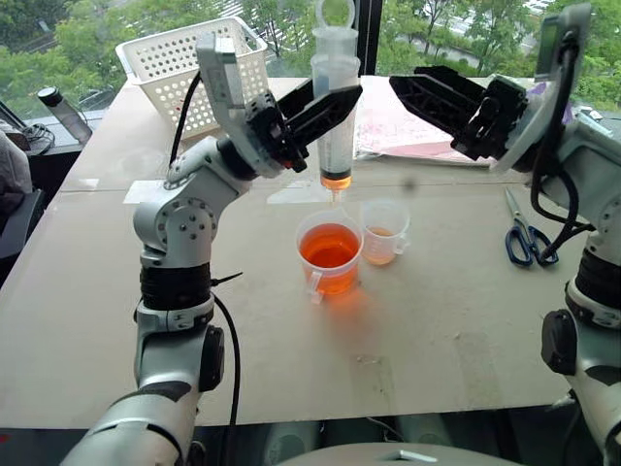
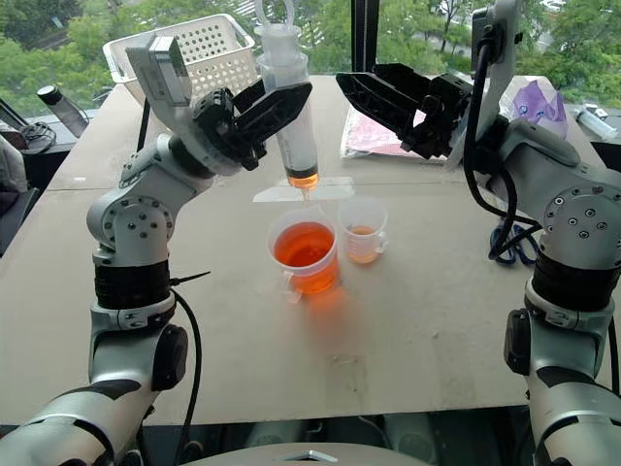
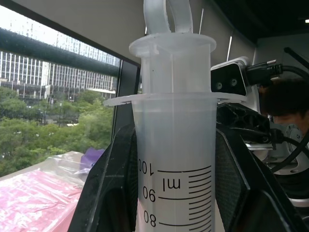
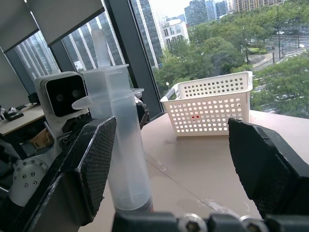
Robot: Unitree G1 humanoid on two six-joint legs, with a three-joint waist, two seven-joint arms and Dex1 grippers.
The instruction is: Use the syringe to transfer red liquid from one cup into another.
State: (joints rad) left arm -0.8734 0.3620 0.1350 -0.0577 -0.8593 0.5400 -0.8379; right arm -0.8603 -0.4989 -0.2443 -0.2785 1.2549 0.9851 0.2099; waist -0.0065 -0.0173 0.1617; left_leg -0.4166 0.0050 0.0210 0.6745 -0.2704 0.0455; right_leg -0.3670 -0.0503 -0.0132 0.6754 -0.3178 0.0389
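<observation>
Left eye view: syringe (image 1: pixel 336 107), clear wide barrel, white plunger part raised, thin orange-red liquid layer at bottom; long axis upright, nozzle down, above wider handled beaker (image 1: pixel 330 257) of red liquid (image 1: pixel 329 248) on tabletop (image 1: pixel 437 320). Left hand (image 1: pixel 325 109) clamped on barrel. Narrower cup (image 1: pixel 383 232) just beside beaker.

Left wrist view: printed graduations, fingers (image 3: pixel 108 183) flanking barrel.

Right wrist view: right hand (image 4: pixel 174 159) spread wide, holding nothing, syringe near one finger.

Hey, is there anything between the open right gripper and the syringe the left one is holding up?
Nothing. In the eye views only open air separates the right gripper from the syringe; table papers lie behind that gap.
</observation>
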